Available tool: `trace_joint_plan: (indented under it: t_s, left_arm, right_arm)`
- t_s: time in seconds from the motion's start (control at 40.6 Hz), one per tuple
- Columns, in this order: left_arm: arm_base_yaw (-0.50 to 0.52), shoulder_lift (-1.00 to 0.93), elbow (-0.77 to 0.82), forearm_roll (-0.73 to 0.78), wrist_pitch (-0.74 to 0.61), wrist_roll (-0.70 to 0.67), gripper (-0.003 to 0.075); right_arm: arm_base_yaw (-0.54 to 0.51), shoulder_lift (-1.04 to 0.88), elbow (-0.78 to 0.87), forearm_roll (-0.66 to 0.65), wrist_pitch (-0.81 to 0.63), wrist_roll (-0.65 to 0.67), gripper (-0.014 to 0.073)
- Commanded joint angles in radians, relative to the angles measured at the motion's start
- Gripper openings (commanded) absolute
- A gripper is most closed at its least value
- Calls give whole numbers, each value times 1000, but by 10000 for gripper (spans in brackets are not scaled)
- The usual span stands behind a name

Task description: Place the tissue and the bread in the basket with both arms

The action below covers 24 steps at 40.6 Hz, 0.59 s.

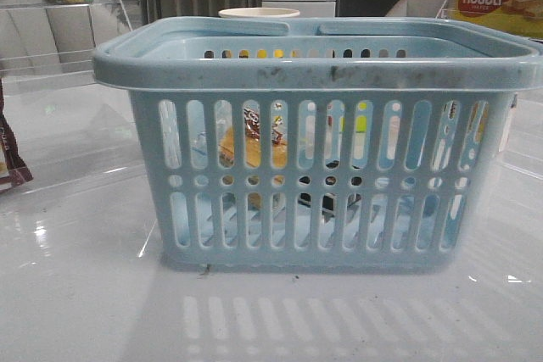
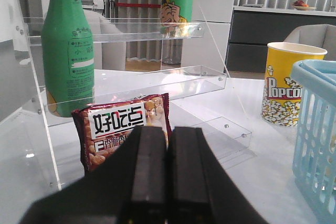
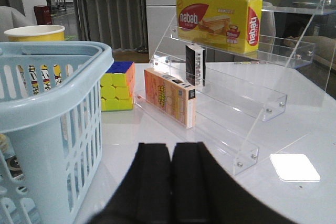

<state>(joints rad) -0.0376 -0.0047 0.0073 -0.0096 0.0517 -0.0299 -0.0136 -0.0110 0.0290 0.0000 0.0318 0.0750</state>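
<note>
The light blue basket (image 1: 314, 74) stands in the middle of the table, close to the front camera. Through its slots I see the bread (image 1: 252, 137), tan-yellow with a brown-and-white label, lying inside towards the left. The tissue (image 1: 331, 181) shows as a dark low shape inside, near the middle. My left gripper (image 2: 168, 135) is shut and empty, left of the basket (image 2: 315, 129) and pointing at a snack packet. My right gripper (image 3: 172, 150) is shut and empty, right of the basket (image 3: 52, 77). Neither gripper shows in the front view.
A brown snack packet (image 2: 123, 129) and a green bottle (image 2: 68, 56) sit on the left acrylic shelf (image 2: 157, 85). A popcorn cup (image 2: 289, 82) stands behind the basket. The right shelf (image 3: 252, 108) holds a nabati box (image 3: 218, 19) and an orange box (image 3: 170, 95); a puzzle cube (image 3: 118, 85) stands beside it.
</note>
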Motion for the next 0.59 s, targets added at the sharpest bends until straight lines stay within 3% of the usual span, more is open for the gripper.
trace_joint_plan:
  t_s: [0.0,0.566]
  left_arm:
    - [-1,-17,6,-8,-87,-2,92]
    - [-1,-17,6,-8,-87,-2,92]
  right_arm:
    - [-5,-19,-6,0,-80,1,55]
    - [36,-19,-6,0,-76,1,55]
